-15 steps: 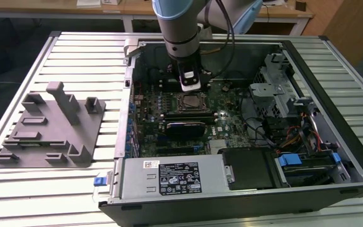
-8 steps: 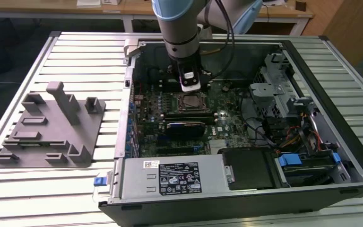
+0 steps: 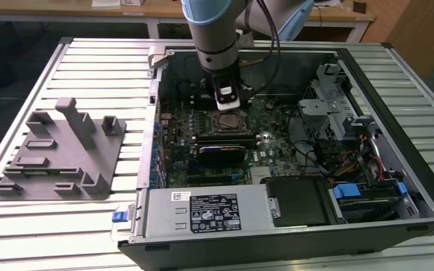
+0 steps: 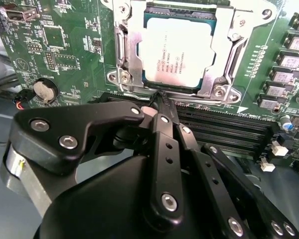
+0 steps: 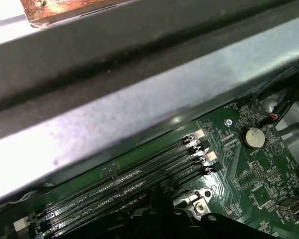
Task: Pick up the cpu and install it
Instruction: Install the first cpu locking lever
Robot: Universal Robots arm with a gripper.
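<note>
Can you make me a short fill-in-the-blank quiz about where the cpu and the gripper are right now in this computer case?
1. The cpu lies flat inside the metal socket frame on the green ____.
2. In the second wrist view, the gripper is shut and holds ____.
3. Between the gripper and the socket frame run long black memory ____.
4. A round coin ____ sits on the board beside the socket.

Missing words: motherboard; nothing; slots; battery
</note>
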